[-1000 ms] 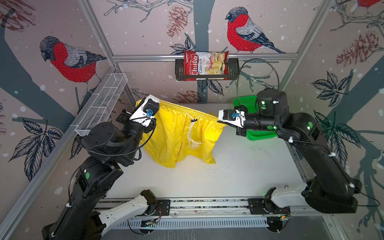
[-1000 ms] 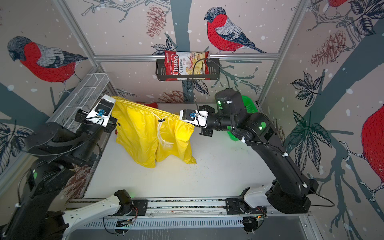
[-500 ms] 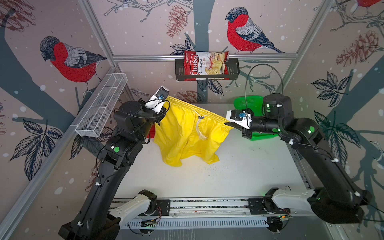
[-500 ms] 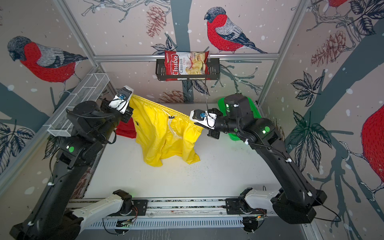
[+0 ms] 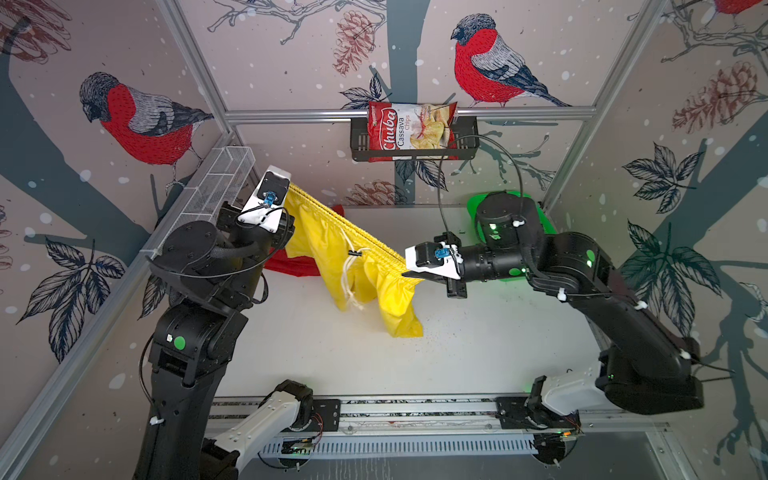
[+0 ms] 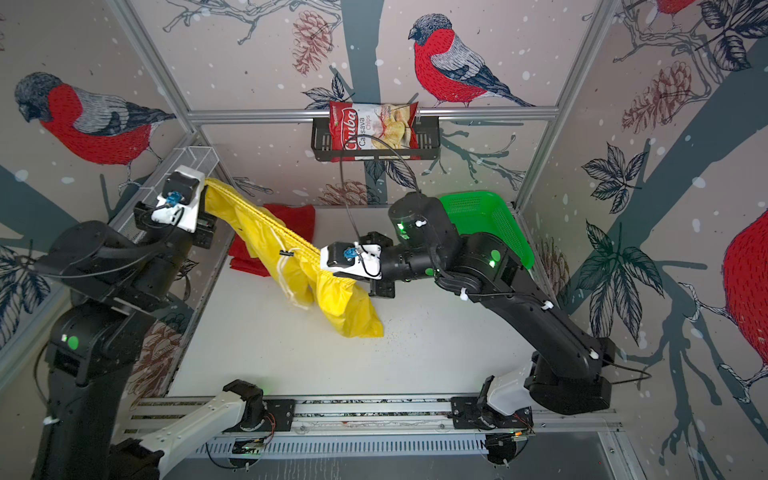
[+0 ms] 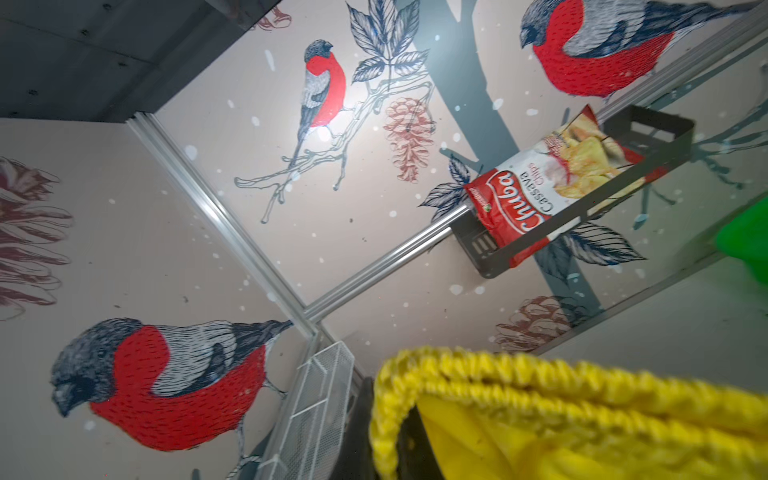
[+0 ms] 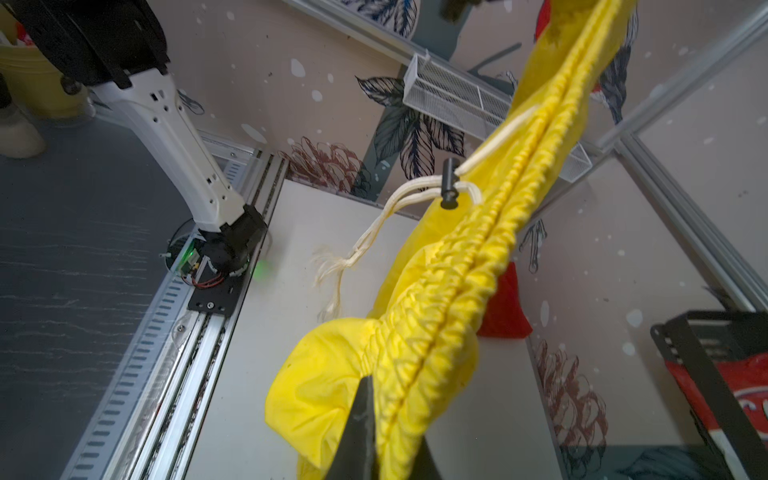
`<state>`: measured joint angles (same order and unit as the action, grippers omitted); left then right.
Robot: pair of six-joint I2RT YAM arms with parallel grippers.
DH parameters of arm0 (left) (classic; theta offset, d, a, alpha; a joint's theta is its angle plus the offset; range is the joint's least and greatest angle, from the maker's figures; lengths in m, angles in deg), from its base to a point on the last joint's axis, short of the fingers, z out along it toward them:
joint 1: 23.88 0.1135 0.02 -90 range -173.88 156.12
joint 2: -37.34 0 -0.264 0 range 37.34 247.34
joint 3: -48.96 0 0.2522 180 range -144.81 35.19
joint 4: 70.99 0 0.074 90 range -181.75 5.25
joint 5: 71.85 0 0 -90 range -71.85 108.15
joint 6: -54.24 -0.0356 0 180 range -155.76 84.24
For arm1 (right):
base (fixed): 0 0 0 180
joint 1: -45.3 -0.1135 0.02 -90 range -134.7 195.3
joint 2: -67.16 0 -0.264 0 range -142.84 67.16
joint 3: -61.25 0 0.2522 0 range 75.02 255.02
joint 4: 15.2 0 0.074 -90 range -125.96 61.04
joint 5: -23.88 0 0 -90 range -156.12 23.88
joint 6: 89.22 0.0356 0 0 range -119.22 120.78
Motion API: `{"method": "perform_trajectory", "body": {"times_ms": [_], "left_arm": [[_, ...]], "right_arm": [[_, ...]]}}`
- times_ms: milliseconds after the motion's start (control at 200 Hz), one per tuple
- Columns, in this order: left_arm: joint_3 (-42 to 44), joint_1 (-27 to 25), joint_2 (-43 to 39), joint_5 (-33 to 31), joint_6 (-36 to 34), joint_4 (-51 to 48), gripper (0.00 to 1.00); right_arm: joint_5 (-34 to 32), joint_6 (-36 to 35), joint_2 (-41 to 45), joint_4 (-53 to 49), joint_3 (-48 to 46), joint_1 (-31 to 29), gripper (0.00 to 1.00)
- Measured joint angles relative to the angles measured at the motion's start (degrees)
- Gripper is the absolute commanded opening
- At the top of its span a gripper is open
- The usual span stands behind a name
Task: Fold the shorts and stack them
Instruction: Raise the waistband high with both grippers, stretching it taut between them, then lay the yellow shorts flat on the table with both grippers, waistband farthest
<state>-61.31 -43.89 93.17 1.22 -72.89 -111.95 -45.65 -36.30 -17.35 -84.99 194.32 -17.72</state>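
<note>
You are looking down into a small booth: a white tabletop (image 5: pixel 498 345) framed by aluminium posts, with walls papered in red-breasted bullfinches, pine cones and dark leaves. A slotted rail (image 5: pixel 415 409) runs along the near edge and carries both arm bases. On the back wall a black rack (image 5: pixel 468 141) holds a red chips bag (image 5: pixel 399 129). A white wire basket (image 5: pixel 216 187) is fixed along the left wall. A green basket (image 6: pixel 486 216) sits in the far right corner of the table, partly behind your right arm.

The yellow shorts (image 5: pixel 320 245) are up off the table for most of their length, strung by the waistband between your two grippers. Your left gripper (image 5: pixel 289 190) is clenched on one end of the band, high up beside the wire basket. Your right gripper (image 5: pixel 411 275) is clenched on the other end, lower and nearer the middle of the table, so the band slopes down from left to right in both top views. The legs hang below it; the lowest corner comes down to the tabletop, though you cannot tell whether it touches. A white drawstring (image 5: pixel 347 286) with a black toggle (image 5: pixel 354 252) dangles from the middle of the band. Fine dark specks lie on the surface just right of the hanging hem.

The red shorts (image 6: pixel 291 224) lie folded flat on the table at the far left, behind the yellow pair.
</note>
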Motion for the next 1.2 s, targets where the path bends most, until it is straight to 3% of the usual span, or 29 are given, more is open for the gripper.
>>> {"method": "perform_trajectory", "body": {"times_ms": [105,190,315,435,570,880,946,1006,1061,1091,1156,1201], "left_arm": [[-2.60,0.33,4.31,-1.42,-2.95,1.53,0.00],[-5.97,2.14,9.68,0.02,-4.81,1.79,0.00],[-14.69,5.42,21.94,7.76,-4.20,0.96,0.00],[-20.74,5.57,33.57,16.65,-2.69,-1.66,0.00],[-25.44,2.47,46.69,22.03,-2.12,-2.95,0.00],[-34.64,-9.40,74.14,23.37,-2.21,-1.16,0.00],[-39.10,-11.67,79.49,23.47,-2.10,-0.83,0.16],[-42.73,-13.27,83.21,23.82,-1.81,-0.83,0.47],[-44.35,-14.23,84.87,23.74,-1.20,-0.42,0.64],[-44.54,-14.40,85.00,23.08,-0.39,0.15,0.69],[-44.02,-14.29,84.13,22.36,1.75,2.12,0.75],[-41.83,-14.16,82.16,21.24,3.08,3.10,0.78]], "right_arm": [[2.32,1.18,-1.70,0.02,1.77,1.49,0.00],[8.81,2.97,-0.28,3.72,-3.45,7.45,0.00],[18.25,14.45,7.02,20.33,-23.45,20.48,0.00],[22.56,28.55,14.27,36.81,-44.00,26.91,0.00],[22.56,41.27,17.53,49.79,-59.63,31.10,0.00],[13.73,58.45,17.94,55.23,-81.22,37.40,0.00],[11.82,60.46,19.02,55.47,-84.04,38.58,0.00],[9.84,62.88,20.48,55.21,-86.29,40.06,0.00],[8.24,64.46,21.97,53.92,-88.04,41.48,0.01],[7.85,64.92,22.69,52.54,-88.83,42.03,0.07],[6.58,66.18,24.09,49.29,-90.42,43.10,0.31],[4.94,67.69,24.94,46.58,-90.79,43.69,0.43]]}}
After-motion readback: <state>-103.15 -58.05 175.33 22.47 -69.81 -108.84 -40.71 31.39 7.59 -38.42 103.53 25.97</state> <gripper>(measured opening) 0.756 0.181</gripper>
